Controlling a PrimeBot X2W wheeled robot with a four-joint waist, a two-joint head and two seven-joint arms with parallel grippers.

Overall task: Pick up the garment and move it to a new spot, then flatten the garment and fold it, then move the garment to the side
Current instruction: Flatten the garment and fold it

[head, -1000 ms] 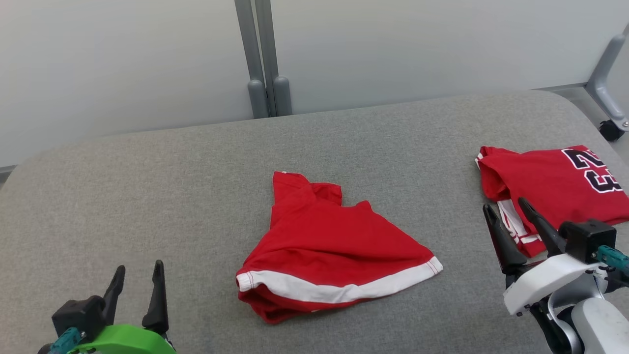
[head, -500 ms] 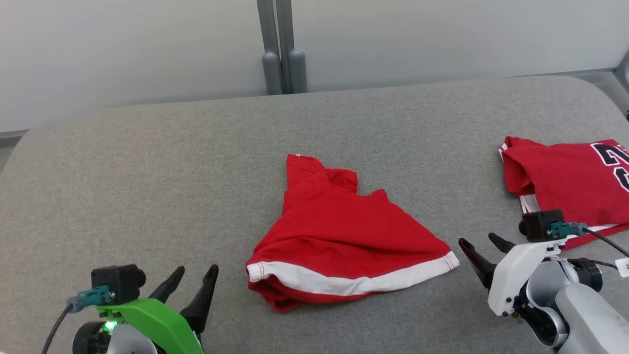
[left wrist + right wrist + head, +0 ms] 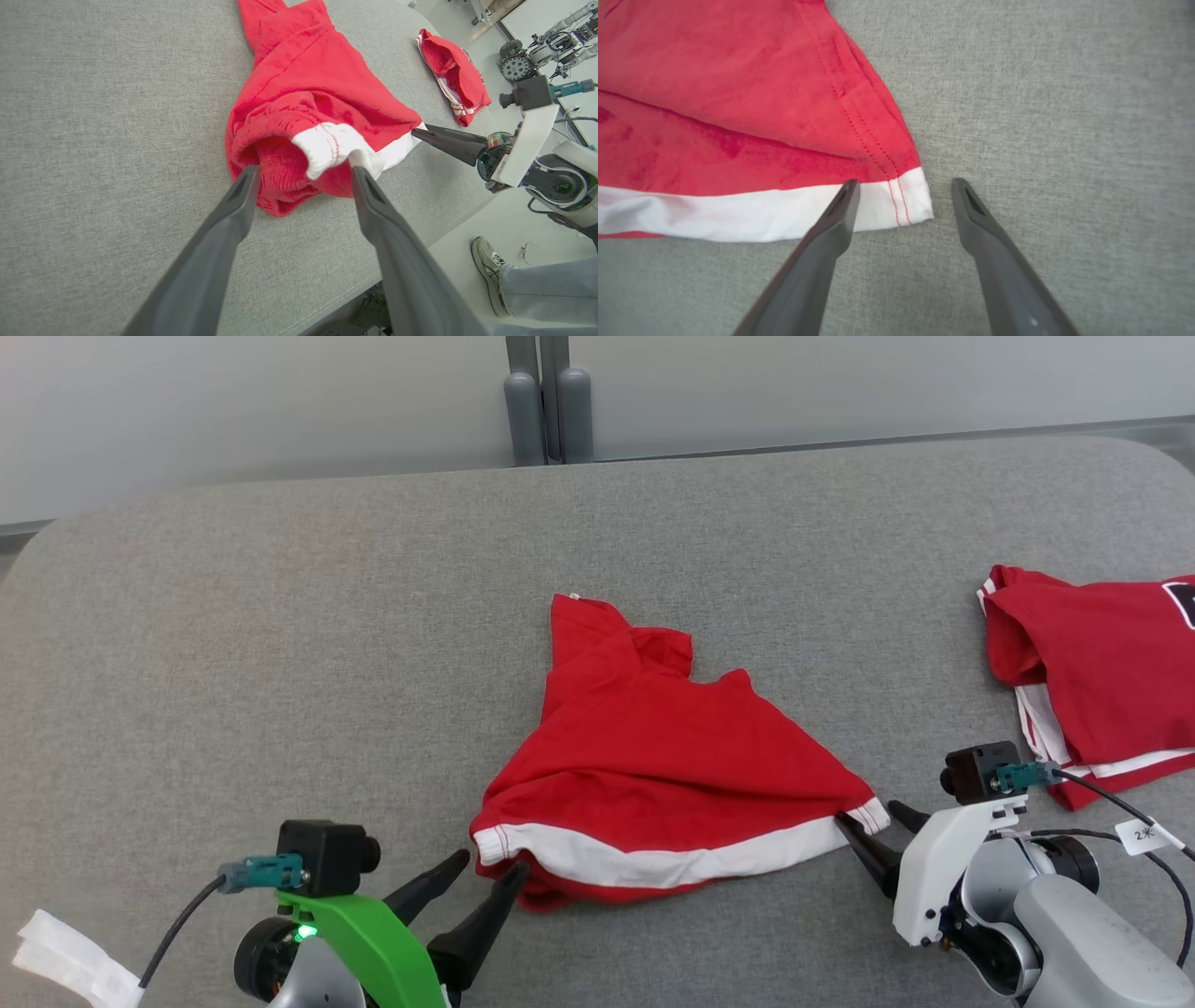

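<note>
The garment (image 3: 653,775) is a red piece with a white hem band, lying crumpled in the middle of the grey padded table (image 3: 280,616). My left gripper (image 3: 490,866) is open at the hem's left end. In the left wrist view its fingers straddle the bunched hem of the garment (image 3: 317,93), with the left gripper (image 3: 303,170) not closed on it. My right gripper (image 3: 870,814) is open at the hem's right corner. In the right wrist view the right gripper (image 3: 904,184) has one finger over the white band of the garment (image 3: 738,116) and the other on bare table.
A second red garment (image 3: 1102,681) with white trim lies folded at the table's right end, also seen as the folded garment (image 3: 453,70). Beyond the table's near edge stands a person's foot (image 3: 488,266). Grey posts (image 3: 548,401) rise behind the table.
The head view has tilted down and shifted. Both grippers have come in from the lower corners to the two ends of the garment's white hem, still open.
</note>
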